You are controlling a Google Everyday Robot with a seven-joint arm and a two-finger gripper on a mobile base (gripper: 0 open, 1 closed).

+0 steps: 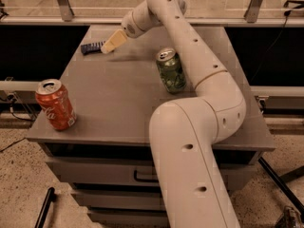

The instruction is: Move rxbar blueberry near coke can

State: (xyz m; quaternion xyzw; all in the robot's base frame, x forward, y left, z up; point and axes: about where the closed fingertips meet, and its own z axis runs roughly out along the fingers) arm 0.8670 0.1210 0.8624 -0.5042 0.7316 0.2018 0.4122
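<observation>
One round red coke can [55,104] stands near left on the flat grey table [118,108]. One thin dark rxbar blueberry [91,47] lies far left. The pale gripper [113,42] is just beside it; I cannot tell its grip. One round green can [171,70] stands right.

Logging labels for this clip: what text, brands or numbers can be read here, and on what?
Coke can: white script, too blurred to read.
Green can: nothing legible.
Rxbar, beside the gripper at the table's far left: lettering too small.
So no text can be quoted.
</observation>
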